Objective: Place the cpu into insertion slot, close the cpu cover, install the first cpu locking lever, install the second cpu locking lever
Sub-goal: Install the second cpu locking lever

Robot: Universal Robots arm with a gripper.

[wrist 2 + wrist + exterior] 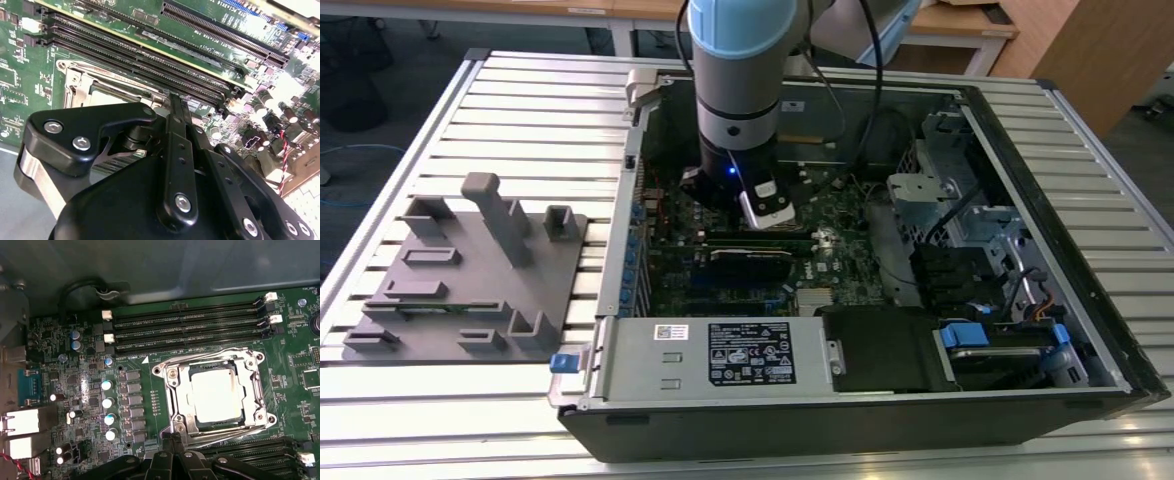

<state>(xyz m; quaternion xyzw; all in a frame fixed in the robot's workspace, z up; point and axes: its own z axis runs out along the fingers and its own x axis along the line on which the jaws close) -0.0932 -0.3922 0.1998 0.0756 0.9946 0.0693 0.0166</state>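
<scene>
The cpu (216, 396) is sitting in the insertion slot (172, 405) with the cpu cover (250, 390) lying closed over it. The hand (172, 439), fingers pinched together and empty, is hovering at the socket's edge; lever work requires keeping the tip low and aligned.

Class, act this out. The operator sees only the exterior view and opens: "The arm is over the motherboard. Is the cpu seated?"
Observer: Yes. In the first wrist view the cpu sits in the insertion slot.
Operator: And the cover?
Observer: The cpu cover is down, framing the chip.
Operator: Where is the hand?
Observer: The hand is right at the cover's edge.
</scene>
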